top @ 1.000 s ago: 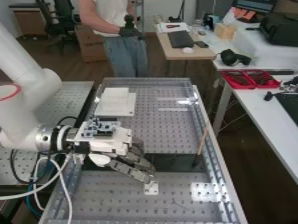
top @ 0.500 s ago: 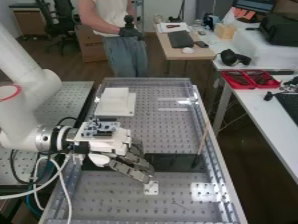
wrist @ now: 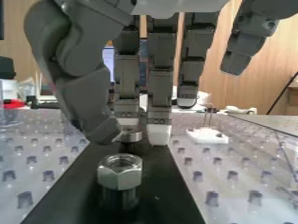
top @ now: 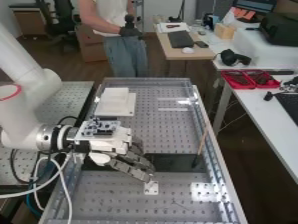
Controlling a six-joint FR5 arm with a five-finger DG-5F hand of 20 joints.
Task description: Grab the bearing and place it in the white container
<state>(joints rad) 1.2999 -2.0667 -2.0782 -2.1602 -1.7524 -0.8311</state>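
Wrist view shows you a round metal ring, which looks to be your bearing point(wrist: 132, 136), low over the dark strip point(wrist: 158, 200), right by the tip of the bent thumb point(wrist: 105, 131). Your hand point(top: 133, 170) is open: its fingers point(wrist: 159, 85) hang nearly straight, with the thumb bent in towards them. You've got no clear grip on the ring that I can see, and I can't tell whether the thumb touches it. A hex nut point(wrist: 120, 171) sits upright on a dark post, nearer the camera than the ring. In the high view, your hand reaches over the bench from the arm's side, its fingertips just beside a small white block point(top: 151, 188). Well apart from it, towards the bench's far end, lies the white container point(top: 106, 108), and a thin wooden stick point(top: 202, 143) leans near the bench's side rail.
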